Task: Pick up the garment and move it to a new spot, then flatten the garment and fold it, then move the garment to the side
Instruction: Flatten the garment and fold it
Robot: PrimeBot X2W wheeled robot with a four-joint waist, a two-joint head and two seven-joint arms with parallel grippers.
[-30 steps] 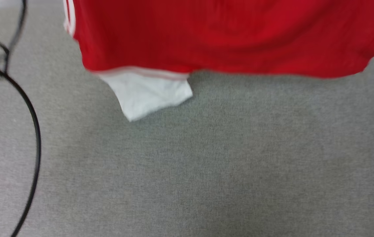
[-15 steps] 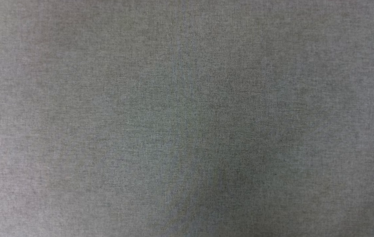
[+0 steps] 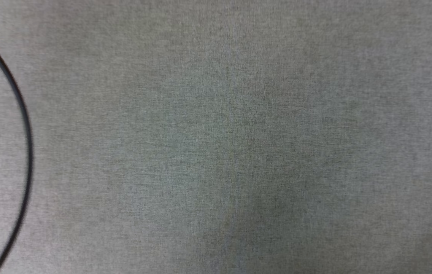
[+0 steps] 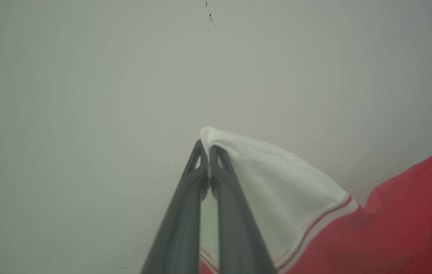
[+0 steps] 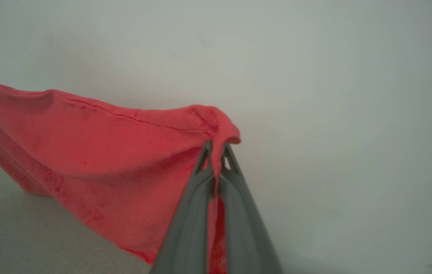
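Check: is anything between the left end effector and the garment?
Nothing: the left wrist view shows the left end effector pinching the garment's white sleeve directly.

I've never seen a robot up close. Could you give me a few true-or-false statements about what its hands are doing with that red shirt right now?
1. The left hand pinches the white sleeve of the jersey. True.
2. The right hand is open and holds nothing. False: it is shut on a red edge of the jersey.
3. A black cable curves over the grey surface in the head view. True.
4. The sleeve's trim is blue. False: it is striped red and white.
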